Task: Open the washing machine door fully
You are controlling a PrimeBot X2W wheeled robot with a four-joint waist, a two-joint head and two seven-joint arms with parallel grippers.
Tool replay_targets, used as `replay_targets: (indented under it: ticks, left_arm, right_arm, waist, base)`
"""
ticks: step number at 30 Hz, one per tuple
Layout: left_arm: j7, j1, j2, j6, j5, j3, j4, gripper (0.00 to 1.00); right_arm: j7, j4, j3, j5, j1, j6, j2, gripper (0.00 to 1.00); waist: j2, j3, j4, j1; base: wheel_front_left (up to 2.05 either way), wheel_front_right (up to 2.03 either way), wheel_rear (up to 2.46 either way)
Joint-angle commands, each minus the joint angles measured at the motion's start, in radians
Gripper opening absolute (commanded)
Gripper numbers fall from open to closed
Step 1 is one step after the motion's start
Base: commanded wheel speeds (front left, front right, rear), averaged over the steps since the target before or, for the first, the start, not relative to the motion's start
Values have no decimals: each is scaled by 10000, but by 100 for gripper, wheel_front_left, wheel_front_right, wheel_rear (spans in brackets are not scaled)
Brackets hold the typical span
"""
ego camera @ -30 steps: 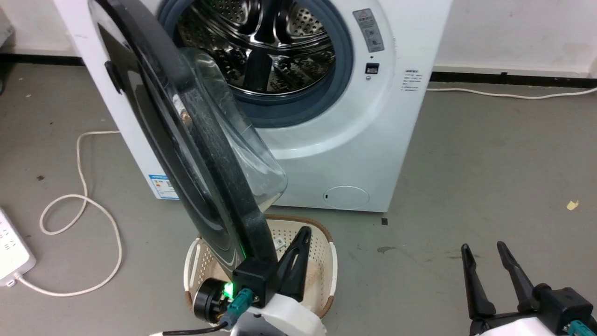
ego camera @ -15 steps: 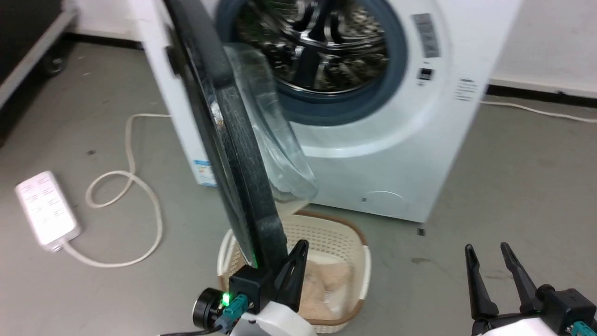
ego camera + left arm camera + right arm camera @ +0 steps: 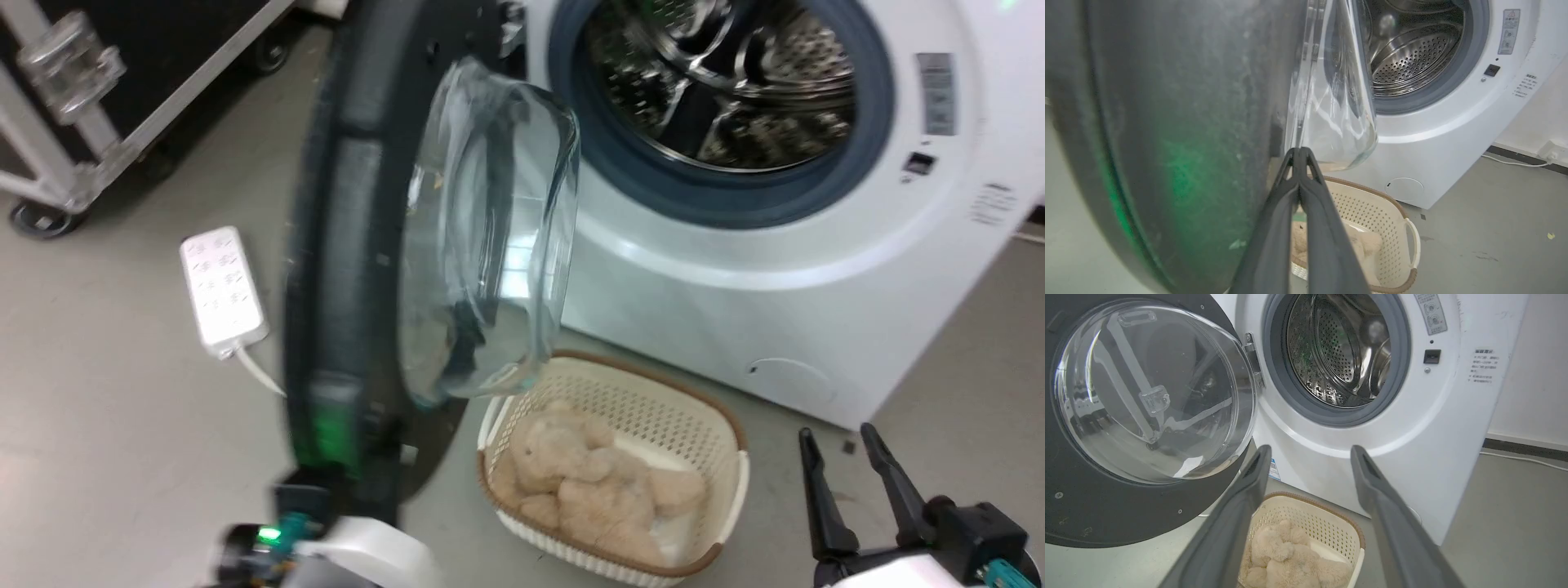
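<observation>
Standing wide open: washing machine door (image 3: 1147,416)

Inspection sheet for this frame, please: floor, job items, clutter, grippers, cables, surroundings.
Surface: grey floor, some marks.
Job's things: washing machine door swung well open; washing machine with its drum opening exposed.
Clutter: basket holding a beige plush toy, on the floor before the machine.
Grippers: left gripper shut, beside the door's rim, contact unclear; right gripper open, empty.
Cables: power strip with white cable; wall cable.
Surroundings: black wheeled case; white wall.
</observation>
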Motion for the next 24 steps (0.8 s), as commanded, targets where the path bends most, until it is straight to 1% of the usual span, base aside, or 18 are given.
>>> replay_targets:
  ticks: [1, 5, 10, 16, 20, 24]
  left_arm:
    - [-61, -127, 236, 88, -211, 403, -106, 0]
    - [-7, -497, 917, 89, -423, 1173, -7, 0]
    - [90, -1022, 1822, 89, -776, 2236, 302, 0]
    - [132, -1762, 2757, -321, -1477, 3328, 1271, 0]
    - [-38, -2421, 3118, -573, -1844, 3827, 2136, 0]
    - [-313, -3034, 3309, -818, -1958, 3970, 3123, 0]
  right_arm:
    - [55, -62, 63, -128, -227, 6, 28, 100]
    - [178, -224, 145, -286, -468, 6, 28, 100]
    - [339, -346, 185, -543, -728, 6, 28, 100]
    - [640, -658, 52, -899, -893, 6, 19, 100]
    - [808, -893, 39, -1011, -954, 6, -81, 100]
    - [915, -990, -74, -1022, -974, 6, -192, 100]
  waist:
    - [0, 376, 330, 0]
    - [0, 877, 423, 0]
    - [0, 1421, 285, 0]
    - [0, 2052, 55, 0]
    - [0, 2361, -71, 0]
    - [0, 2458, -118, 0]
  base:
    - [0, 0, 0]
    - [0, 0, 0]
    - [0, 0, 0]
    - [0, 0, 0]
    - [0, 0, 0]
    - [0, 0, 0]
